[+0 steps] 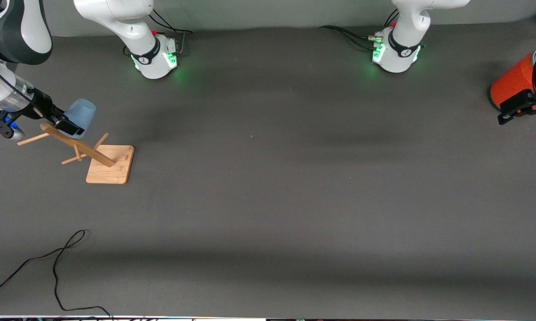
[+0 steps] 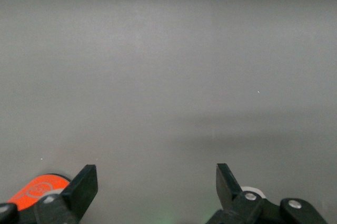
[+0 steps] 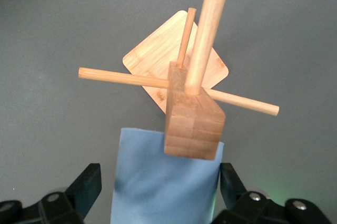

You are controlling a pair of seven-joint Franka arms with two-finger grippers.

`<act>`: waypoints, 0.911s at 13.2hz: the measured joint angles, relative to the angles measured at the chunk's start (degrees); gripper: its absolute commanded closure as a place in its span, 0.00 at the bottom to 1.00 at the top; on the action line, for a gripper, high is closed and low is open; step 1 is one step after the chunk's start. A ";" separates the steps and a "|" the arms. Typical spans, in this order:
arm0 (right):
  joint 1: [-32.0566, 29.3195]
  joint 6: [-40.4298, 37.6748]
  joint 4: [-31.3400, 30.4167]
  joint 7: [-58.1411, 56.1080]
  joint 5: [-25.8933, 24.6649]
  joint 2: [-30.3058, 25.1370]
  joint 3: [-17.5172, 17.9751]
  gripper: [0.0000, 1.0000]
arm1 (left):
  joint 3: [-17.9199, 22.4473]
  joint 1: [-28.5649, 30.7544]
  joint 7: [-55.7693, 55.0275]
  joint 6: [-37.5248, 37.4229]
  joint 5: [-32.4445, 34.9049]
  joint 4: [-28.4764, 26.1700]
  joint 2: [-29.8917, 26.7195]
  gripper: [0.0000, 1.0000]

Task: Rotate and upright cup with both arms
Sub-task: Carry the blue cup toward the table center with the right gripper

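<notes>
At the wooden rack (image 1: 99, 156), your right gripper (image 1: 67, 125) brackets the cup (image 1: 80, 113), fingers wide. Your left gripper (image 2: 157, 184) waits wide open well apart from it, by the orange cylinder (image 1: 515, 80).

The left gripper (image 2: 157, 182), jaws wide apart, hangs over bare grey table (image 2: 168, 76), orange cylinder (image 2: 39, 195) beside it.

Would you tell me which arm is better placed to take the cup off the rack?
Right: the right gripper brackets the cup on the wooden rack, jaws open. The left gripper waits by the orange cylinder.

Right claw (image 3: 158, 190) jaws spread, left claw (image 2: 157, 187) open, waiting
</notes>
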 measured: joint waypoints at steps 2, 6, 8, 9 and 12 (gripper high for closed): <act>-0.01 0.00 0.03 0.01 0.00 -0.04 -0.08 0.64 | 0.08 0.20 0.00 0.35 0.00 0.00 0.11 0.00; -0.01 -0.09 0.02 0.01 0.00 -0.07 -0.13 0.64 | 1.37 2.72 0.96 0.39 -0.03 -0.01 0.20 0.00; -0.01 -1.06 0.04 0.01 0.00 -0.28 -0.13 0.64 | 1.55 3.15 1.14 0.38 -0.05 0.00 0.18 0.00; -0.01 -2.20 0.11 0.30 0.02 -0.71 -0.11 0.64 | 1.51 3.15 1.14 0.38 -0.05 0.01 0.18 0.00; 1.98 -7.08 0.31 5.96 0.09 -4.42 0.39 0.64 | 1.47 3.14 1.14 0.32 -0.05 0.02 0.19 0.00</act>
